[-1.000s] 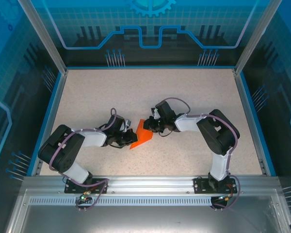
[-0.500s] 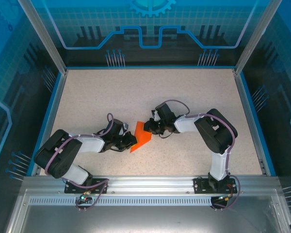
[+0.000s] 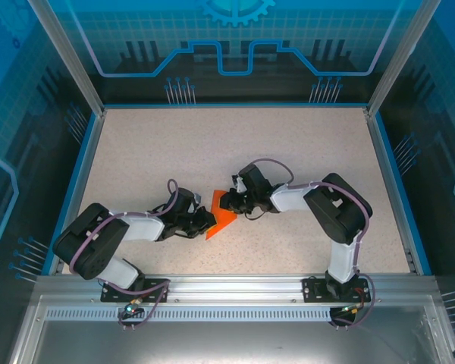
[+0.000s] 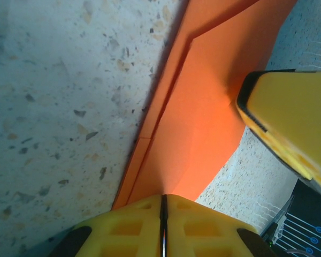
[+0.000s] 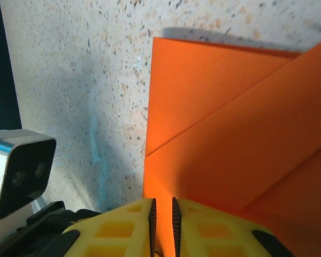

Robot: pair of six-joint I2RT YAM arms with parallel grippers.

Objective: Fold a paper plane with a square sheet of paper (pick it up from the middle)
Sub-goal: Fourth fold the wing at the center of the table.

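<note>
The square sheet of paper is a bright orange creased wedge lying mid-table between both arms. My left gripper comes in low from the left, shut on the paper's near left corner. In the left wrist view the yellow pads meet with the orange paper running up into them. My right gripper presses on the paper from the right. In the right wrist view the paper with its diagonal creases passes into the narrow slit of that gripper.
A finger of the right gripper presses the paper's right side in the left wrist view. The left arm's grey camera box sits close on the left. Speckled tabletop spreads all round, inside blue rails.
The right gripper has slid a little left and nearer along the paper. The left arm has moved only a little. The paper has barely shifted.
</note>
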